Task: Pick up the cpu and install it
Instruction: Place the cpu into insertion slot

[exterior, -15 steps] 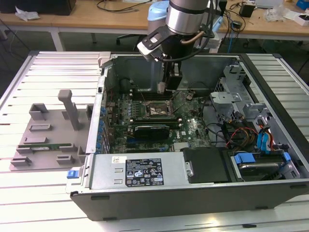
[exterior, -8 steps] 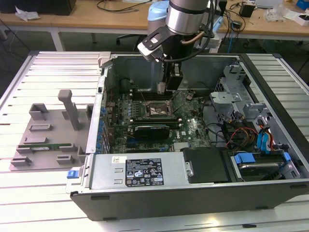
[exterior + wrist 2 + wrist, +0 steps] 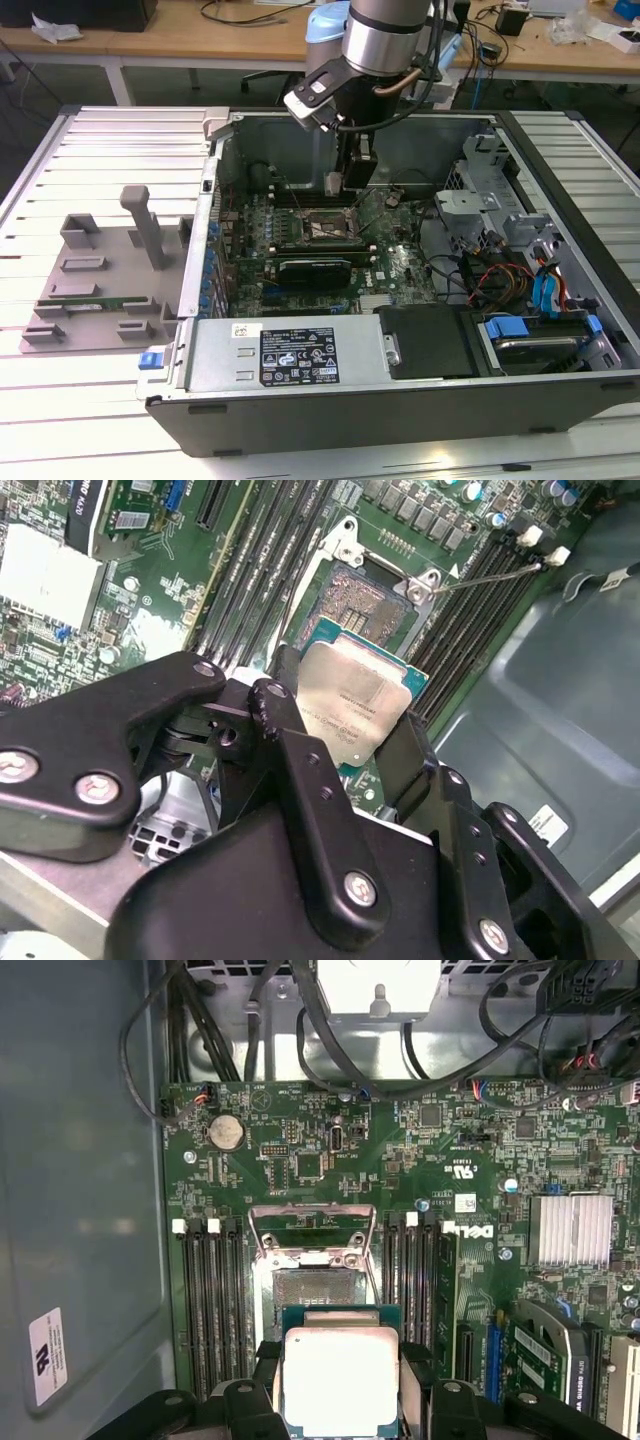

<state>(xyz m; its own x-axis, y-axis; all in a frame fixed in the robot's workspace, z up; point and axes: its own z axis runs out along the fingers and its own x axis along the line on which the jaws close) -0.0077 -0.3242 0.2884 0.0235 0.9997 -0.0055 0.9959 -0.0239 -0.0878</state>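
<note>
The cpu [image 3: 340, 1380] is a flat square chip with a silvery top and a thin green edge, and my gripper [image 3: 340, 1392] is shut on it, one black finger on each of two opposite sides. In both wrist views it hangs just above the motherboard, beside the open socket [image 3: 312, 1285], whose metal load plate [image 3: 311, 1228] stands raised. The second wrist view shows the cpu [image 3: 355, 705] tilted, its edge near the socket [image 3: 352, 595], between the fingers [image 3: 277, 712]. In the exterior view my gripper [image 3: 348, 180] reaches down into the open computer case, over the socket [image 3: 325, 230].
Memory slots [image 3: 210, 1300] flank the socket on both sides. A long black graphics card [image 3: 315, 268] lies in front of the socket, the power supply [image 3: 290, 355] nearer still. Cables [image 3: 490, 275] and drive bays [image 3: 535, 330] fill the exterior view's right. A grey fixture [image 3: 110, 270] stands outside the case.
</note>
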